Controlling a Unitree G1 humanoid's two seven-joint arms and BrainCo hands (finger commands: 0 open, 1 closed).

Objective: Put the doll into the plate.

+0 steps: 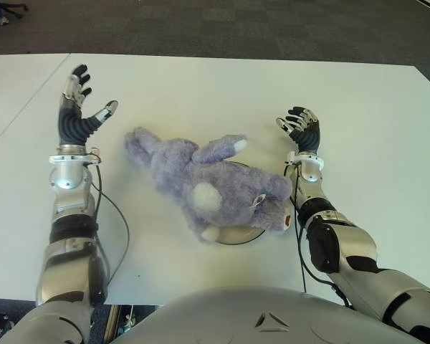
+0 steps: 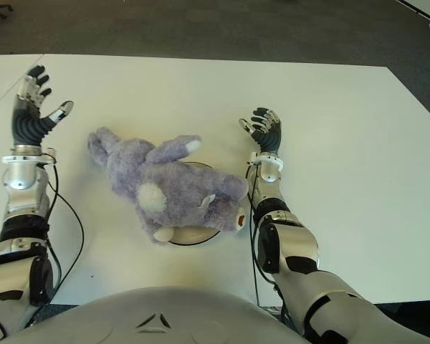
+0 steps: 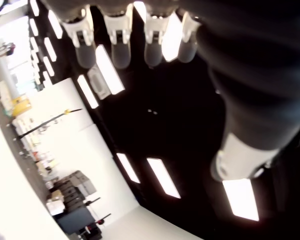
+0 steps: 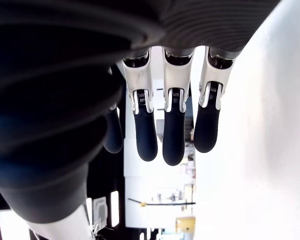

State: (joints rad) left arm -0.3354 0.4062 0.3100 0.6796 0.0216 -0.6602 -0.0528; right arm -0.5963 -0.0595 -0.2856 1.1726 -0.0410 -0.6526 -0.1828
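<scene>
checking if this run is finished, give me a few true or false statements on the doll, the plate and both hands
1. The doll lies on the plate. True.
2. The left hand grips the doll. False: it is open, off to the doll's left, holding nothing.
3. The right hand is empty. True.
4. The plate sits uncovered on the table. False: the doll hides most of it; only its near rim shows.
5. The doll is orange. False: it is purple.
</scene>
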